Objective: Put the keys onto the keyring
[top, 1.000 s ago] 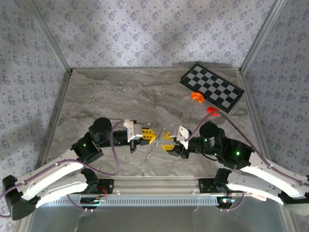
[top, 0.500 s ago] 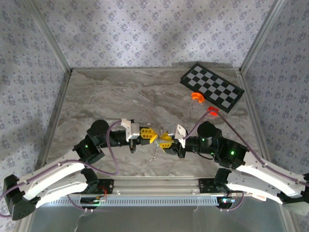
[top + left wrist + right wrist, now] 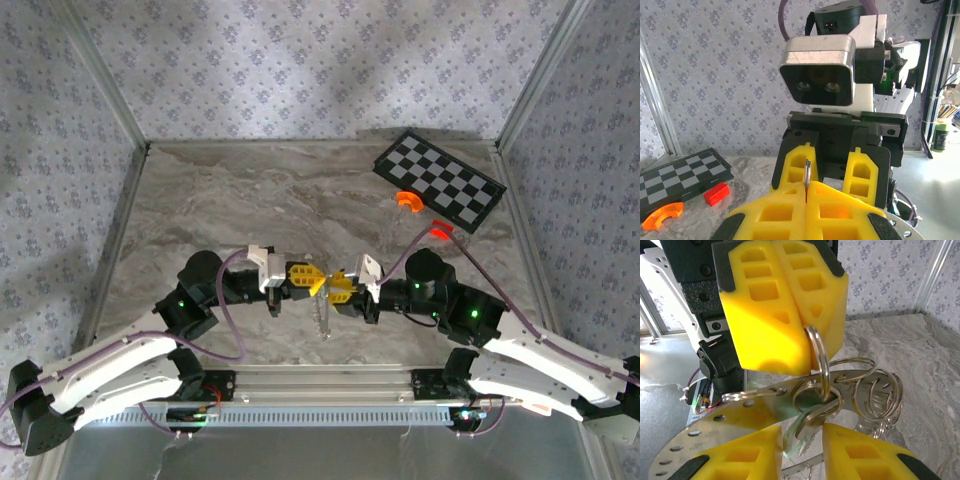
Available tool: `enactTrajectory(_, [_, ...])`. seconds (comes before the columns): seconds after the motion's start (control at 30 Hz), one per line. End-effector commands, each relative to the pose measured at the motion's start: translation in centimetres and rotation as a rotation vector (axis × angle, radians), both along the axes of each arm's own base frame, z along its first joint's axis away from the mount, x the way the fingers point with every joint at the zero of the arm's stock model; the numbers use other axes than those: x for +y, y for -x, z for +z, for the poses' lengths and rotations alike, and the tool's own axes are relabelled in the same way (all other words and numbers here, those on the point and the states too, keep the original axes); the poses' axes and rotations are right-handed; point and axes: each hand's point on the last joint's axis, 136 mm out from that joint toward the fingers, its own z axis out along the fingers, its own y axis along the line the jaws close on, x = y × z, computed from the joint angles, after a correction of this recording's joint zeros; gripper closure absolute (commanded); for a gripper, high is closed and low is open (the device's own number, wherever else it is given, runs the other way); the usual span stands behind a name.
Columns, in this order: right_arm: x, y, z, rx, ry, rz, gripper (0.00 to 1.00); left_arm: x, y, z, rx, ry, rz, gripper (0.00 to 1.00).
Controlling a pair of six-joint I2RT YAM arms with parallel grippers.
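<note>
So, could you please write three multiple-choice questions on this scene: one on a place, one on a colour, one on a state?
1. Where is the orange curved plastic piece?
A) between the grippers
B) by the near edge of the black-and-white checkered board
C) against the left wall

2. What colour are the gripper fingers?
A) blue
B) white
C) yellow

3. The left gripper is:
A) shut on the thin silvery wire ring
B) wide open
C) shut on a red block

Answers: 1 B, the top view shows it beside the board; 2 C, both wrist views show yellow; 3 A, the right wrist view shows the ring pinched.
</note>
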Motion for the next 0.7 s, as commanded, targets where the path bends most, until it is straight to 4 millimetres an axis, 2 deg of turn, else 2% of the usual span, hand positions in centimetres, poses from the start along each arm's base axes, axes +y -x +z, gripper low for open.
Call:
enactTrajectory(0.0, [-0.03,0.24,0.45,0.008,-0.031,0.011,0.67,0.69,0.69,2.77,-0.051,0.089,-0.014,1.00])
enactTrajectory(0.13, [-0.09,0.28,0.52,0.008,-0.041,0.010,0.66,0.77,0.80,2.96,-0.051,0.095,-0.017,1.00])
enactTrajectory(0.33, [-0.08,0.02,0.41,0.010,-0.048,0.001,0.74,0.94,0.83,3.09,-0.051,0.099,-0.015,1.00])
enactTrajectory(0.67, [-0.42,-0.09,1.04,-0.010,-0.063,-0.006,0.95,1.14,0.70,3.05,-0.053,0.095,-0.005,1.00])
